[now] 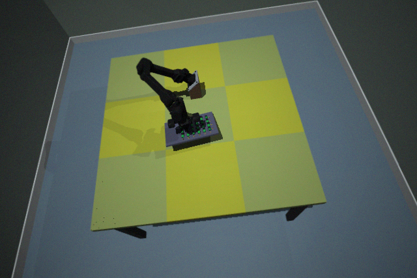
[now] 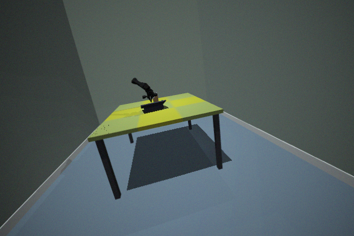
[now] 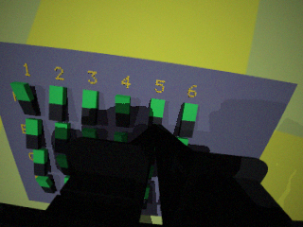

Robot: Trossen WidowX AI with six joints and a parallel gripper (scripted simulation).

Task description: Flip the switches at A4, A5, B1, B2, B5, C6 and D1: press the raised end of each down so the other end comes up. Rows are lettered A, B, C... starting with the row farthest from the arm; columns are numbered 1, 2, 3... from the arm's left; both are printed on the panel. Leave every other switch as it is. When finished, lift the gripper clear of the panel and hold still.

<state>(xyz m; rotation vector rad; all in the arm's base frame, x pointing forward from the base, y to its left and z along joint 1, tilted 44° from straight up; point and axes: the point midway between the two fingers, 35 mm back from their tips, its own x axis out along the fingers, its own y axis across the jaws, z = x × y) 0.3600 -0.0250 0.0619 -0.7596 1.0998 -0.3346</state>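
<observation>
Fingers pressed together, holding nothing, tip at the A5 switch (image 3: 157, 108) on the panel (image 3: 232, 111)

A square table (image 2: 199, 108) with a top chequered in bright yellow and paler yellow-green squares stands on four dark legs (image 2: 217, 142). Beneath the table lies a blue-grey floor (image 2: 257, 193), where the table casts a dark shadow (image 2: 171, 153). A pale raised border (image 1: 202, 19) runs round the floor's edge. Behind the table rise plain grey-green walls (image 2: 142, 27), meeting in a dim corner to its left.
</observation>
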